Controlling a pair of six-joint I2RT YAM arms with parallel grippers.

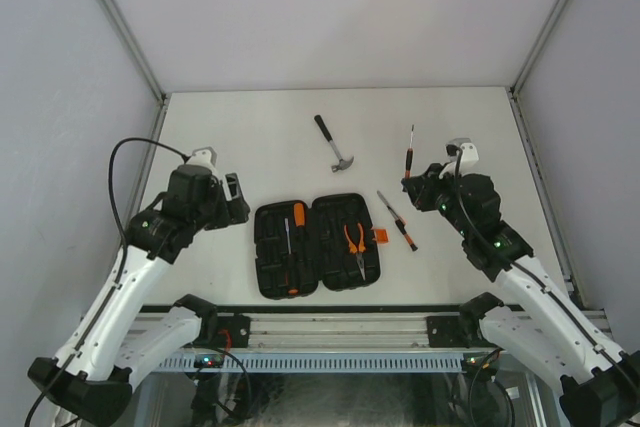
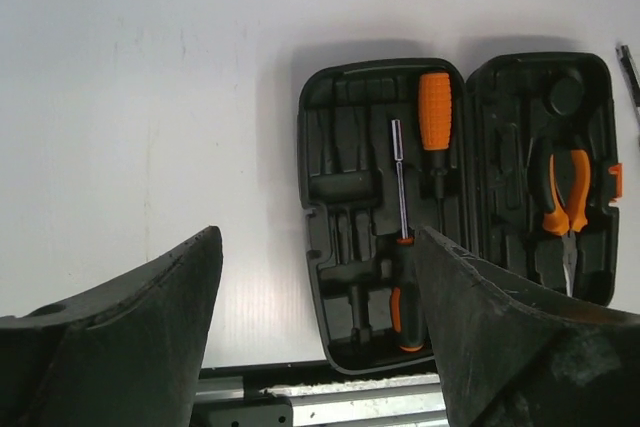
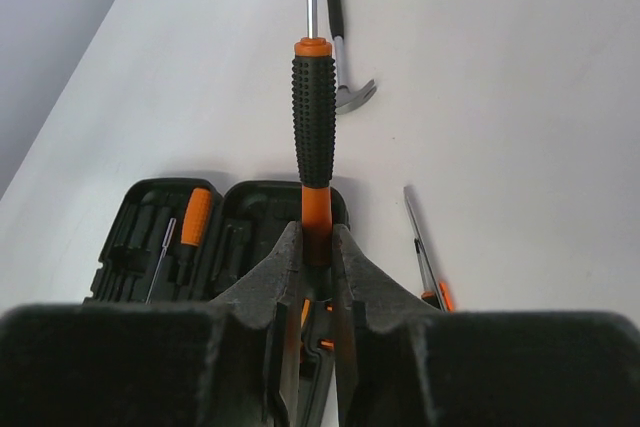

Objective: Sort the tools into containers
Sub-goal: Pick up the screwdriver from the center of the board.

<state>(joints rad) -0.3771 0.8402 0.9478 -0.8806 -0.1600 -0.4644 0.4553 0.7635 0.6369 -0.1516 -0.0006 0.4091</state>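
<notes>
Right wrist view: the right gripper [image 3: 317,242] pinches the screwdriver [image 3: 313,117] by the orange tail of its handle, with the shaft pointing straight ahead, away from the fingers. To seat it well, I judge, carry it level over the open case [image 3: 140,202], line it up with a free slot, and lower it before letting go. The left gripper [image 2: 318,239] hangs spread and empty, just left of the case.
</notes>
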